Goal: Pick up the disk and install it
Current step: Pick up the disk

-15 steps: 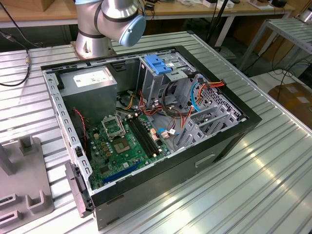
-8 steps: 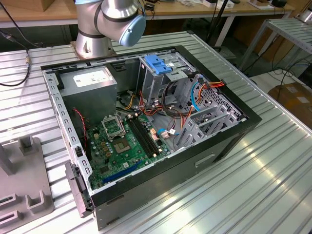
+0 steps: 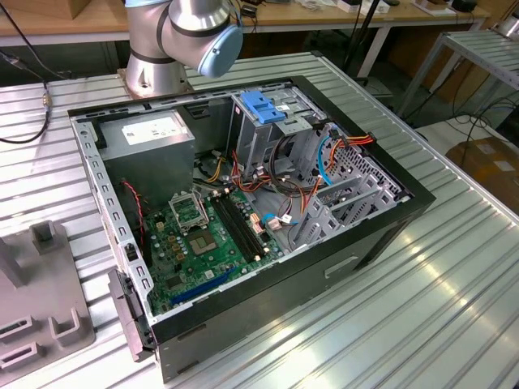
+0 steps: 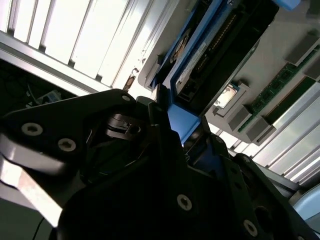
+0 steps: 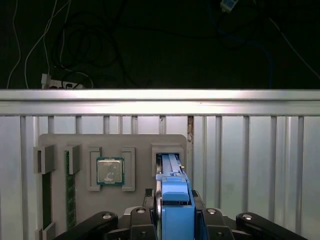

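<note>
First wrist view: disk (image 5: 171, 174) on edge, blue rail twd cam, clamped betw. sides of hand (image 5: 175, 201); far end at slot of grey fixture (image 5: 139, 143), CPU (image 5: 110, 171) in next pocket, RAM stick (image 5: 70, 197) beyond. Fixture on slatted metal tabletop (image 5: 250, 165). Exterior view: open PC case (image 3: 381, 235).

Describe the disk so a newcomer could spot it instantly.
On the slatted metal table lies a grey fixture plate with pockets. The disk stands on edge at the pocket beside the square processor chip, gripped by the pincer. Alone among its neighbours, it wears a light-blue carrier.
</note>
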Action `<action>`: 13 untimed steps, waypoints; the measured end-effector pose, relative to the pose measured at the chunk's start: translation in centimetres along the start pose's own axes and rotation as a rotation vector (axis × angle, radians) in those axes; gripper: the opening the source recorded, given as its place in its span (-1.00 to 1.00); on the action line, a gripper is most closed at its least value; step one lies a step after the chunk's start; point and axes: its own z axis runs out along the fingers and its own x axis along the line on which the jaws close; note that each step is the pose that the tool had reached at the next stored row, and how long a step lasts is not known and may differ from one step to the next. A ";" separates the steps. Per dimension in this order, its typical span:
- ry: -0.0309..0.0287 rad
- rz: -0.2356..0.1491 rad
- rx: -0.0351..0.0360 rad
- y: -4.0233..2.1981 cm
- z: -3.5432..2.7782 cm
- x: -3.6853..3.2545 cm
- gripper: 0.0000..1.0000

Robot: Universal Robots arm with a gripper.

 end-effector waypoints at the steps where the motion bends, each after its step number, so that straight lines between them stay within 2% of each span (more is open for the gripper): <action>1: 0.0000 -0.001 0.0000 0.00 0.00 0.00 -0.25; 13: 0.0001 0.005 -0.0001 0.00 0.00 0.00 -0.25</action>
